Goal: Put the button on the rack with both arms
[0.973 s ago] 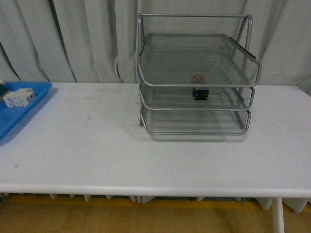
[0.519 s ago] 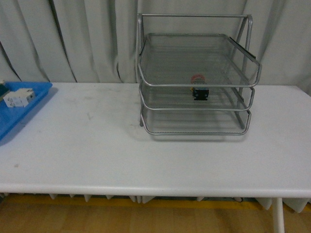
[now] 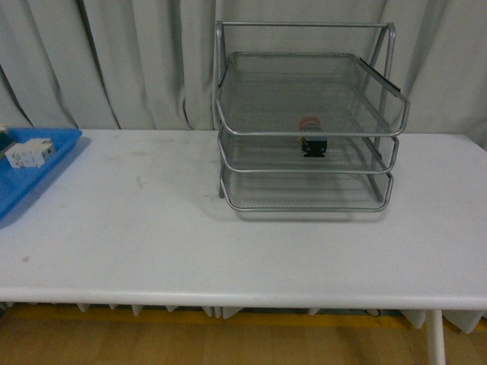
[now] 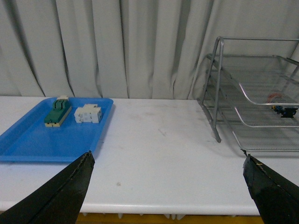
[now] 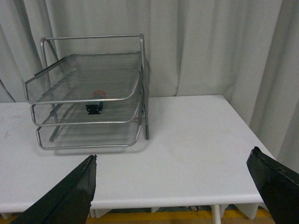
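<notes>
Front view: the button (image 3: 313,138) sits on the middle tier of the rack (image 3: 304,122), which stands toward the far edge of the table (image 3: 228,236); its red cap shows only dimly through the mesh. So the placing looks done. Neither arm appears. A blue tray (image 3: 30,171) at the table's left edge is cut off.

Left wrist view: the left pincer (image 4: 170,189) has its jaws wide apart, empty, held well back from the rack, likely retired. The blue tray holds a green-and-cream block (image 4: 58,112) and a white component (image 4: 88,113).

Right wrist view: the right pincer (image 5: 173,189) is likewise spread and empty; only the finger ends show.
</notes>
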Tool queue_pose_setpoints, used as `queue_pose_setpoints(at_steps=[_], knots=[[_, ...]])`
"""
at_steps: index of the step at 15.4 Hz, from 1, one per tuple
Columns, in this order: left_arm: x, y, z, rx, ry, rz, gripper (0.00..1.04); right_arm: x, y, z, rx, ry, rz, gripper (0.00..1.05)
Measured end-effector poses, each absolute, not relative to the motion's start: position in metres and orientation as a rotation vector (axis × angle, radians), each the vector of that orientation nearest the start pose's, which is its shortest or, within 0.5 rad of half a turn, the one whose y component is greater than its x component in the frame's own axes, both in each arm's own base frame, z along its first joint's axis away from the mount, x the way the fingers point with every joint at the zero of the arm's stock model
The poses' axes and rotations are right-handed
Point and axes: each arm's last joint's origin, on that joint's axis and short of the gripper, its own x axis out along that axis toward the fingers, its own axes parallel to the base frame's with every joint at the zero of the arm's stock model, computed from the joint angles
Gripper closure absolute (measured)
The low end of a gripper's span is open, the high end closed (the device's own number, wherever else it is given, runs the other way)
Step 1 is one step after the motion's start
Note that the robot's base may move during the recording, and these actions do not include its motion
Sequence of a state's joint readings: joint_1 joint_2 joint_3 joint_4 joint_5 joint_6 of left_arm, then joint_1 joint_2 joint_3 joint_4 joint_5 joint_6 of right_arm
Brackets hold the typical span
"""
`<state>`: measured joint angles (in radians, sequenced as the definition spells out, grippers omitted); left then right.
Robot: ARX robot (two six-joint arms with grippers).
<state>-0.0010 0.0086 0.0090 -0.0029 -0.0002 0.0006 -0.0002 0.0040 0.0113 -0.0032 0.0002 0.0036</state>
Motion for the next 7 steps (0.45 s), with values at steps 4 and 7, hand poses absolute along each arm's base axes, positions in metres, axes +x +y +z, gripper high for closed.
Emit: queue_pose_setpoints(at_steps=[4, 7], knots=[[0.0977, -0.0001, 0.1656, 0.001, 0.002, -0.001, 0.07, 0.0973, 0.0, 0.1667, 0.004, -0.004, 0.0, 0.06], [0.0977, -0.0001, 0.1656, 0.001, 0.002, -0.001, 0.07, 0.0973, 0.0, 0.1667, 0.004, -0.004, 0.0, 0.06]])
